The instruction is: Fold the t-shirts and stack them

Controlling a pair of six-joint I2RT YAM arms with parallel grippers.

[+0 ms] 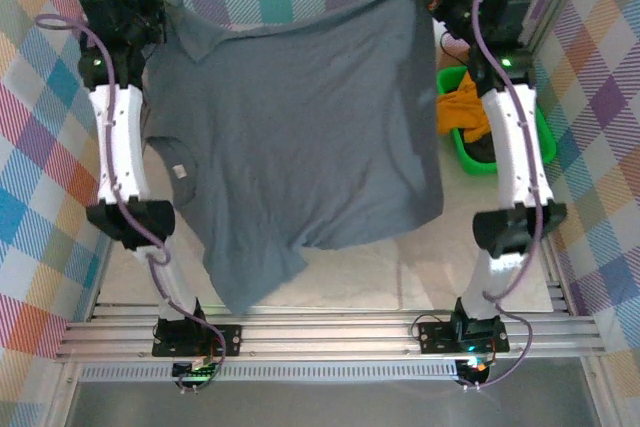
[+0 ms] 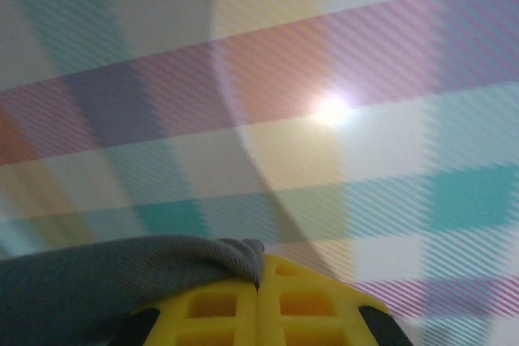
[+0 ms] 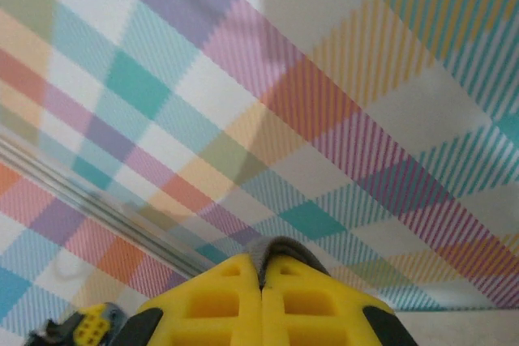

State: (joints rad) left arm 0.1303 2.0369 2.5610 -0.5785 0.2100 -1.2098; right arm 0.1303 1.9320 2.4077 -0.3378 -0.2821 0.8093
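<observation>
Left gripper (image 2: 259, 275) and right gripper (image 3: 262, 275) each pinch the grey t-shirt (image 1: 300, 127), hung spread between them; an orange tee (image 1: 462, 112), apparently, lies in the green bin (image 1: 452, 77).

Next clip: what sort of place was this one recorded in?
Probably a purpose-built robot test cell, not a home: plaid cloth walls enclose the table, aluminium rails run along its near edge, and a green bin holding mustard-orange cloth sits beside the hanging slate-grey t-shirt.
</observation>
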